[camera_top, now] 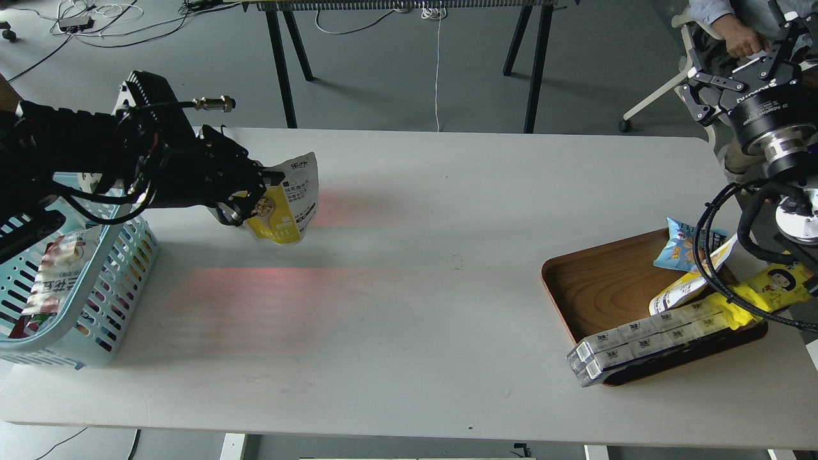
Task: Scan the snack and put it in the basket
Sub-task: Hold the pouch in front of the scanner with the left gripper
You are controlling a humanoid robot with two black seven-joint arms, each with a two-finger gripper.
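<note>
My left gripper (259,191) is shut on the snack (287,207), a yellow pouch with nuts pictured, a white top and a white text panel. It holds the pouch above the table, to the right of the light blue basket (108,306) at the left edge. The basket holds other packets. My right gripper (741,61) is raised at the far right, above the table's edge; its fingers look spread and hold nothing.
A brown wooden tray (601,287) at the right holds a small blue packet (680,249), a long yellow pack with a cartoon face (773,281), a white and yellow pouch (680,294) and long grey boxes (639,345). A person sits behind at the top right. A faint red glow lies on the table (255,275).
</note>
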